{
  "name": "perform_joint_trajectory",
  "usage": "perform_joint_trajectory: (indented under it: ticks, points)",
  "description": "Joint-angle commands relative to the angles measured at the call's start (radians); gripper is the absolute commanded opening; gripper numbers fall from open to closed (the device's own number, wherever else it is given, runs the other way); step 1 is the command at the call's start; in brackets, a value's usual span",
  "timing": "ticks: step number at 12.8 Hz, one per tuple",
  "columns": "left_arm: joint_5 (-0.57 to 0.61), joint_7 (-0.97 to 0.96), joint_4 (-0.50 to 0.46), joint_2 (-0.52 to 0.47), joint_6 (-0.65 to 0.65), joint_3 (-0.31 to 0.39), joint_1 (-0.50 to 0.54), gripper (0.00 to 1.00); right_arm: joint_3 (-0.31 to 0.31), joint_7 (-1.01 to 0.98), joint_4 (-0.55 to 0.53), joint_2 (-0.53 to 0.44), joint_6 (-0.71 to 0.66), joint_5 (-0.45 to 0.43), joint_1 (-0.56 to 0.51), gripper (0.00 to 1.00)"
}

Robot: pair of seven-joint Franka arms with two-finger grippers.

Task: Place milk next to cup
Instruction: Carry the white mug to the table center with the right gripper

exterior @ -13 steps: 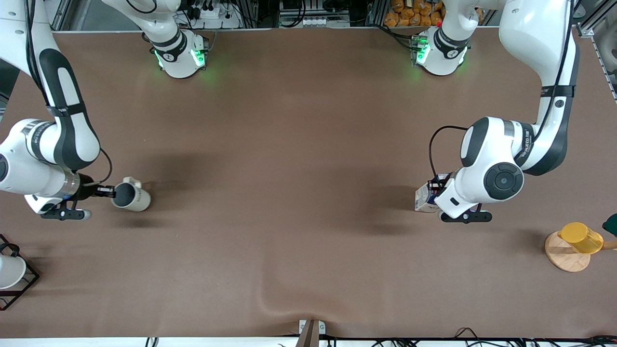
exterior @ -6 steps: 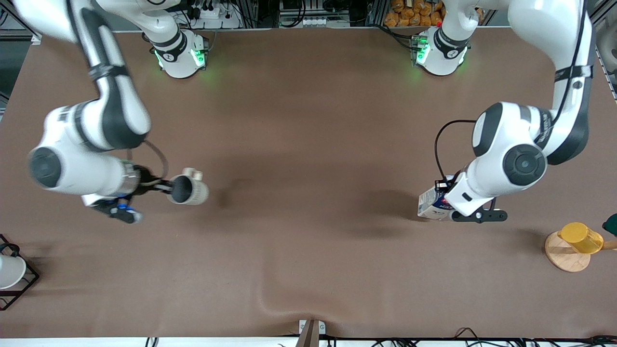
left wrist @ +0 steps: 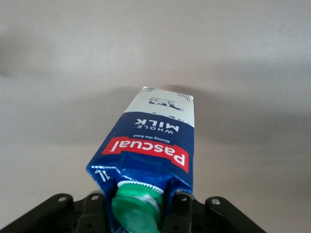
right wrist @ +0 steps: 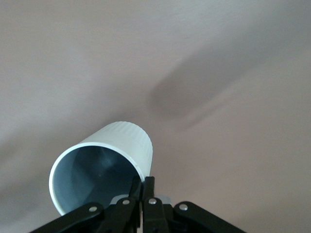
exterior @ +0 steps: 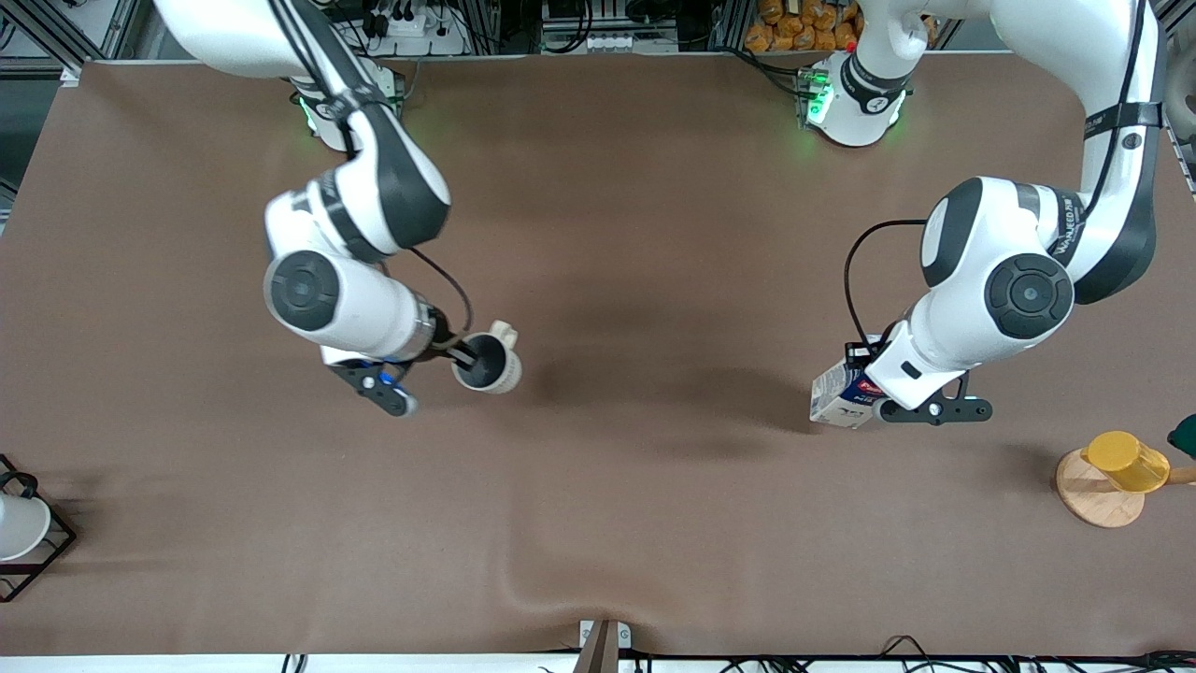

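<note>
The milk is a dark blue carton with white sides and a green cap, near the left arm's end of the table. My left gripper is shut on its top and holds it tilted. In the left wrist view the milk shows its red label, and my left gripper has a finger each side of the cap. The cup is cream-white with a dark inside. My right gripper is shut on its rim and holds it over the middle of the table. In the right wrist view my right gripper pinches the wall of the cup.
A yellow cup sits on a round wooden stand at the left arm's end. A white cup in a black wire rack stands at the right arm's end. The brown table cover has a ridge near the front camera's edge.
My right arm has carried the cup from the right arm's end toward the middle of the table. My left gripper has shifted slightly with the milk, which now leans more.
</note>
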Motion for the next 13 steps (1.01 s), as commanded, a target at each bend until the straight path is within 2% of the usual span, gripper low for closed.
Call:
perform_joint_trajectory:
  ticks: [1, 4, 9, 10, 11, 12, 13]
  points:
    - [0.012, -0.024, -0.012, -0.01, 0.005, -0.002, -0.003, 0.0, -0.01, 0.13, 0.107, 0.12, 0.09, 0.021, 0.074, 0.0]
    - [0.012, -0.022, -0.012, -0.008, 0.005, -0.002, -0.005, 0.0, -0.01, 0.213, 0.193, 0.212, 0.127, 0.02, 0.124, 0.0]
    - [0.012, -0.024, -0.012, -0.008, 0.005, -0.002, -0.005, 0.0, -0.011, 0.217, 0.19, 0.262, 0.177, 0.015, 0.151, 0.0]
    - [0.012, -0.024, -0.012, -0.007, 0.005, -0.002, -0.006, 0.0, -0.011, 0.217, 0.187, 0.263, 0.177, 0.013, 0.151, 0.14]
    - [0.012, -0.024, -0.012, -0.007, 0.005, -0.002, -0.006, 0.0, -0.01, 0.218, 0.187, 0.265, 0.179, 0.015, 0.15, 0.74]
    - [0.012, -0.024, -0.012, -0.007, 0.005, -0.002, -0.006, 0.0, -0.011, 0.215, 0.187, 0.263, 0.177, 0.012, 0.15, 1.0]
    - [0.012, -0.024, -0.012, -0.008, 0.005, -0.011, -0.009, 0.0, -0.011, 0.214, 0.192, 0.256, 0.167, 0.012, 0.15, 1.0]
